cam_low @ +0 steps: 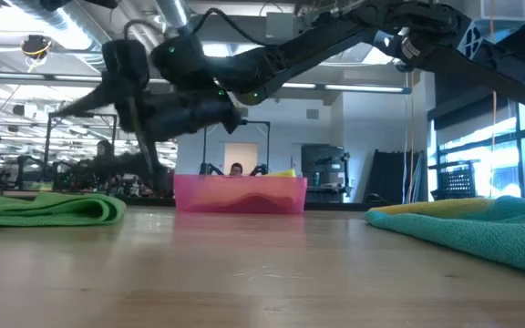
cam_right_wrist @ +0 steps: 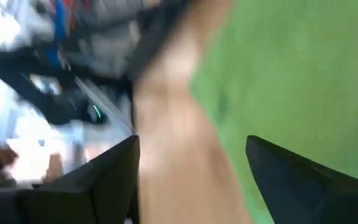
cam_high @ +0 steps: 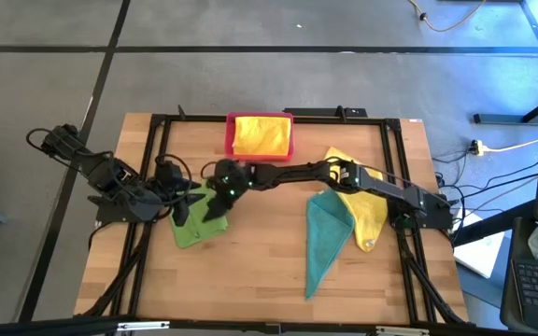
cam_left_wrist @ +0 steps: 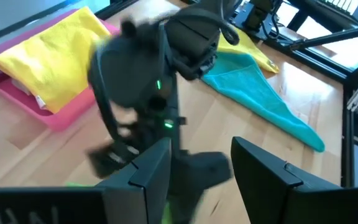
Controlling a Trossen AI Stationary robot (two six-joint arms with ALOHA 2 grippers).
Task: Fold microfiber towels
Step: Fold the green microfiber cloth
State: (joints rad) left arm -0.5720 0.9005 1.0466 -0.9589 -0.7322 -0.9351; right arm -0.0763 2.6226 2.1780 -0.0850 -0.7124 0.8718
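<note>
A bright green towel point(cam_high: 192, 227) lies on the left part of the table; in the low view its right end point(cam_low: 108, 211) shows a rounded fold. Both grippers are over its far part. My left gripper point(cam_high: 182, 202) comes from the left and is open, with nothing between its fingers point(cam_left_wrist: 146, 169). My right gripper point(cam_high: 216, 198) reaches across from the right and is open. Green cloth and bare wood point(cam_right_wrist: 166, 124) show between its blurred fingers. A teal towel point(cam_high: 325, 241) and a yellow towel point(cam_high: 365, 213) lie on the right. Another yellow towel point(cam_high: 261, 133) rests in the pink tray point(cam_high: 229, 140).
The pink tray stands at the far middle of the table. A black frame point(cam_high: 157, 149) runs along the table's edges. Bare wood point(cam_high: 250, 261) lies between the green towel and the teal one. Cables and a laptop are off to the right.
</note>
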